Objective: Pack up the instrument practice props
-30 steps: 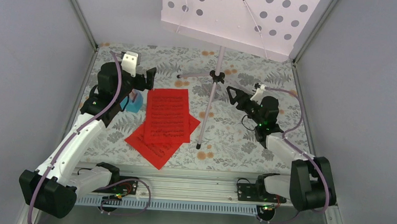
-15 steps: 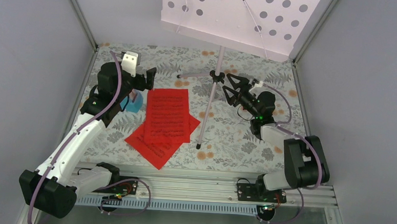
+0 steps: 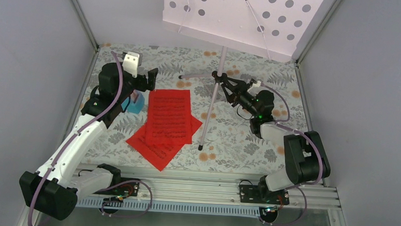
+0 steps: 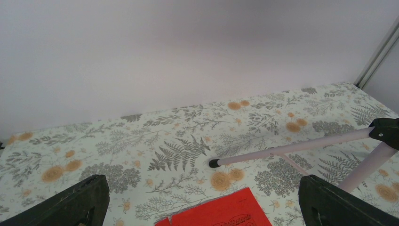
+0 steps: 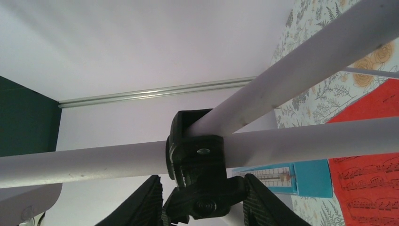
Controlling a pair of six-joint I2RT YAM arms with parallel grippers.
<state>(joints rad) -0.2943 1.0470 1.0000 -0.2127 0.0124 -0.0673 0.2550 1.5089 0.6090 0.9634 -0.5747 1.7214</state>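
Observation:
The pale lilac music stand stands at the back, with its perforated desk [image 3: 234, 16] high up and its pole [image 3: 219, 62] meeting the legs at a black hub [image 3: 216, 75]. My right gripper [image 3: 227, 88] is closing. In the right wrist view [image 5: 202, 188] its jaws stand on either side of the hub [image 5: 197, 155]. Red sheet-music pages [image 3: 167, 122] lie fanned left of the stand. The light-blue metronome [image 3: 135, 103] is half hidden under my left arm; its white face shows in the right wrist view [image 5: 291, 179]. My left gripper [image 3: 147, 79] is open and empty above the pages' far edge [image 4: 221, 214].
A stand leg with a black foot [image 4: 214, 163] runs left over the floral cloth [image 3: 238, 141]. Another leg ends near the front [image 3: 201, 146]. Grey walls close in the left, right and back. A metal rail [image 3: 194, 188] crosses the near edge.
My right gripper has moved left and away from me, up to the stand's hub, and now straddles it. The left arm, pages and metronome have not moved.

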